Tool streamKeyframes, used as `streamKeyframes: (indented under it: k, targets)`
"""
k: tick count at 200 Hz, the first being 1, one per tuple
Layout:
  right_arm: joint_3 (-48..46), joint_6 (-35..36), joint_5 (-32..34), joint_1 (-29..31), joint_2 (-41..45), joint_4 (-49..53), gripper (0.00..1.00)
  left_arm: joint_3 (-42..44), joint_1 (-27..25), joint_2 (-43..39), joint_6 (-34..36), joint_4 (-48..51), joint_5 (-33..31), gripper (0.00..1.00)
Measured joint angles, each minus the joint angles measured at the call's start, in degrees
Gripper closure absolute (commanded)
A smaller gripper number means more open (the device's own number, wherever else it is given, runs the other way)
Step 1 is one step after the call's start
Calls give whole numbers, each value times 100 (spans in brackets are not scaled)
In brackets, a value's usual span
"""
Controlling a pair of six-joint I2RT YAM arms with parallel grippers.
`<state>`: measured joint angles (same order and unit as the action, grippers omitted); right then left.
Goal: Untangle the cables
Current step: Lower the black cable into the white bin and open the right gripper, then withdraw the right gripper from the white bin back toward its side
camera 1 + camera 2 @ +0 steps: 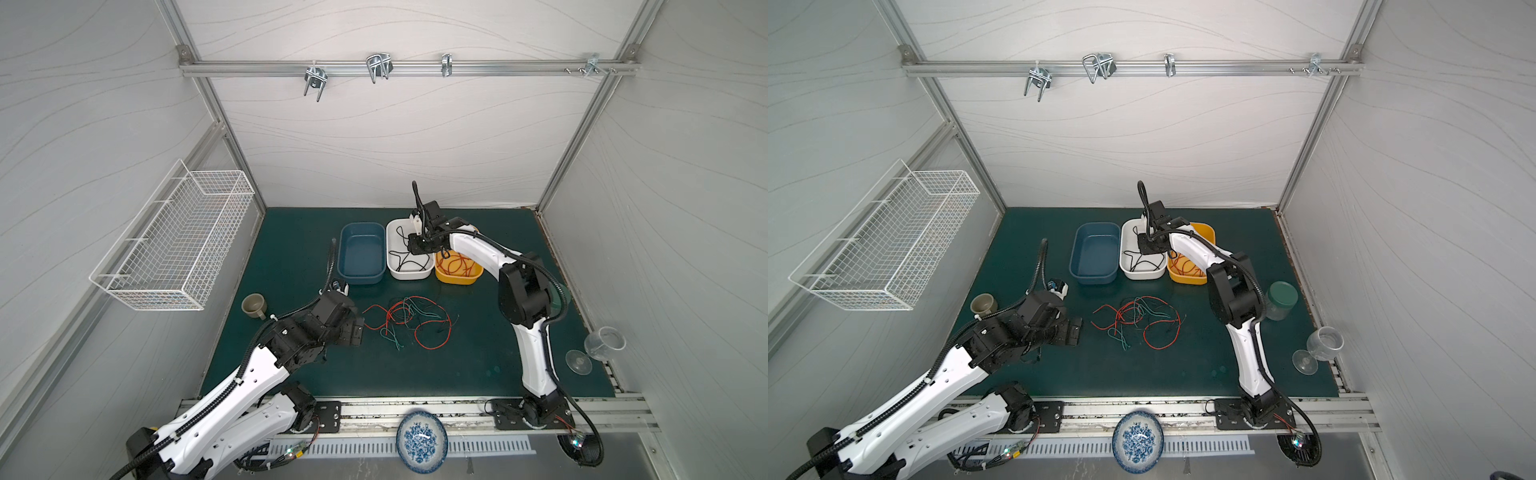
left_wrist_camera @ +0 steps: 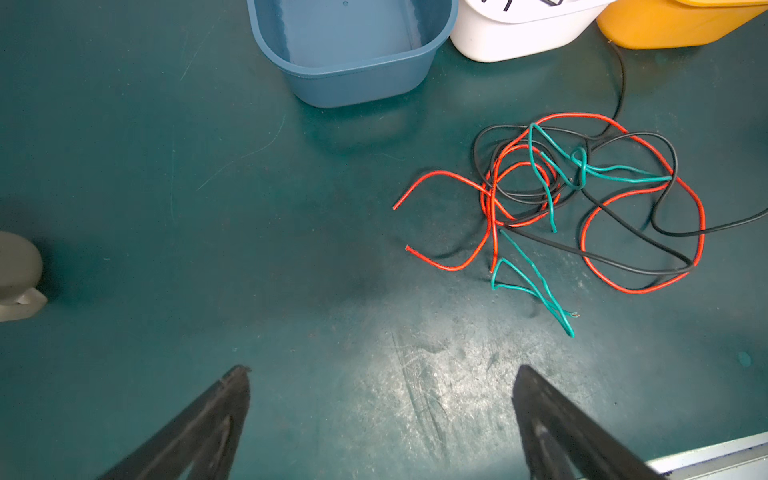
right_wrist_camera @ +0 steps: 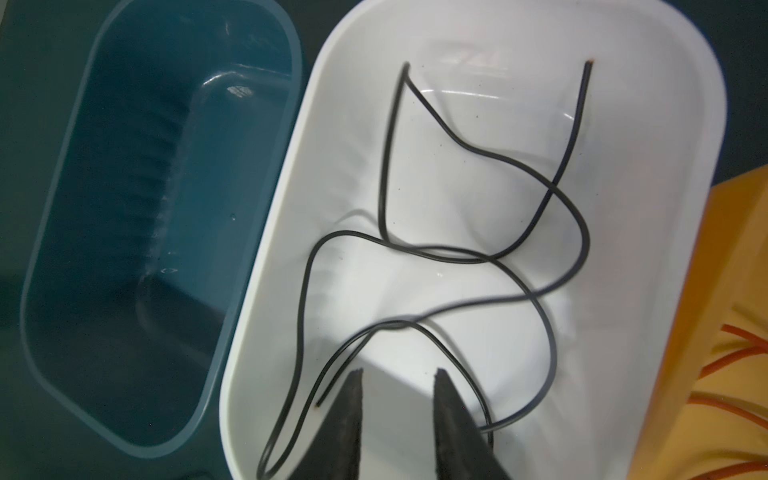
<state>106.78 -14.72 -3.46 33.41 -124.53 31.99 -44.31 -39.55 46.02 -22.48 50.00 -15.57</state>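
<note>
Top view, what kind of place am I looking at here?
Probably a lab robot test cell: an aluminium frame with white panels encloses a green mat, a left arm and right arm are mounted at its front, with cables laid out.

left end effector [image 2: 381, 370] spread; right [image 3: 398, 372] parted
</note>
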Motion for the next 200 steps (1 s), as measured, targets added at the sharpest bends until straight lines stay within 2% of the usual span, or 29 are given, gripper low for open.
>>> streamKeyframes:
  k: [29, 61, 89, 129, 167, 182, 200]
  targets:
    - [57, -15, 50, 48, 205, 162, 58, 0, 0, 0, 0, 0, 0, 0]
    - [35, -39, 188, 118, 675, 358, 43, 0, 2, 0, 0, 0, 0, 0]
    - [-358, -35, 367, 304, 1537, 387, 30, 0, 0, 0, 0, 0, 0, 0]
    - [-1589, -94, 710, 837, 3167, 323, 12, 0, 0, 24, 0, 0, 0, 0]
    - [-3169, -323, 918, 1248, 4566, 199, 8, 0, 0, 76, 0, 2, 0, 0]
    - [-3733, -487, 1032, 1366, 5097, 269, 1, 0, 2, 125, 2, 2, 13, 0]
    - [-4245, -601, 1207, 1517, 5764, 444, 1, -11, 0, 240, 20, 15, 55, 0]
